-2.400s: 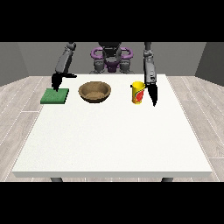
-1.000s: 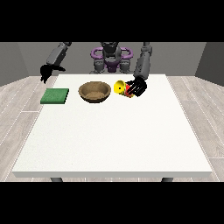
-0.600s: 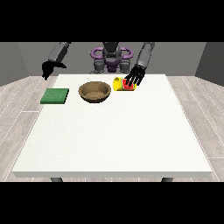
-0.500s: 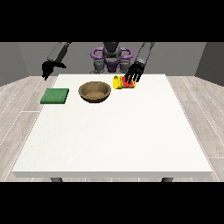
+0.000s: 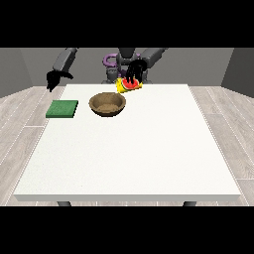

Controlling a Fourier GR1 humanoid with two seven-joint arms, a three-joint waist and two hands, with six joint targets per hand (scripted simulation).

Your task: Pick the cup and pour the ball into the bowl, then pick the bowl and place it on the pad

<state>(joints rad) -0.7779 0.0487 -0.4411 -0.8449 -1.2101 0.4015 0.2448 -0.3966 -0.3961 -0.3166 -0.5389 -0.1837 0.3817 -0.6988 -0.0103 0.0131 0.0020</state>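
Front view
cup: yellow with red band, tipped on its side in the air, just behind and right of bowl
hand at view's right: black fingers curled round cup from above
bowl: round, brown, woody look, below and left of those fingers
pad: flat green square, left of bowl
hand at view's left: raised above pad; fingers: cannot tell
table: white, matte
ball: not visible

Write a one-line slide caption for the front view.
The hand at the view's right holds the tilted yellow cup above the brown bowl; the green pad waits beside it.
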